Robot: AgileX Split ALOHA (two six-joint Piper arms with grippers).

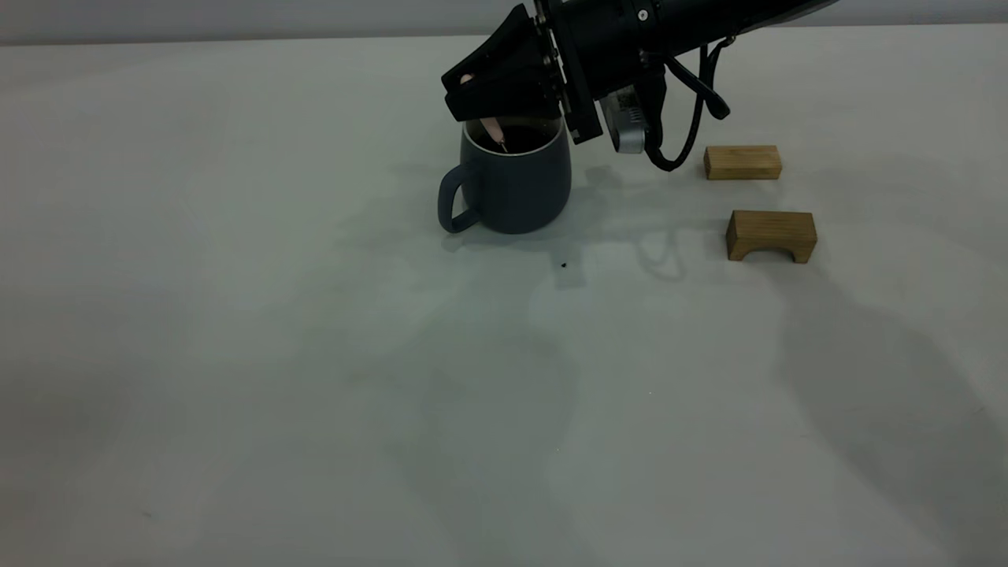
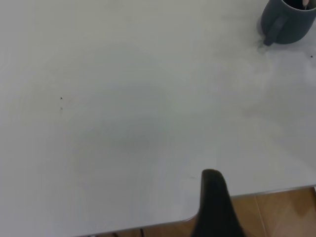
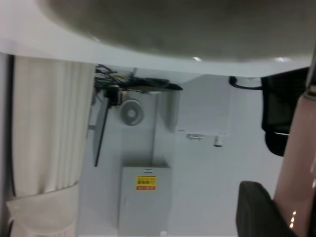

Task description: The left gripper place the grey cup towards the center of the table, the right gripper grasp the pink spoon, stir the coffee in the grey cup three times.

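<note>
One arm works: the right gripper (image 1: 494,101), clamped on the pink spoon (image 1: 494,131), hangs over the grey cup (image 1: 512,185), dipping its bowl into the coffee (image 1: 526,139) to stir.

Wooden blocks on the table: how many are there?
2. One plain wooden block lies farther back, to the right of the grey cup. The arched wooden block sits nearer the camera, just in front of it. None looks hidden.

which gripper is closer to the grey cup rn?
Right. The right gripper is directly over the grey cup, dipping the pink spoon in. The left gripper sits far off by the table edge.
</note>
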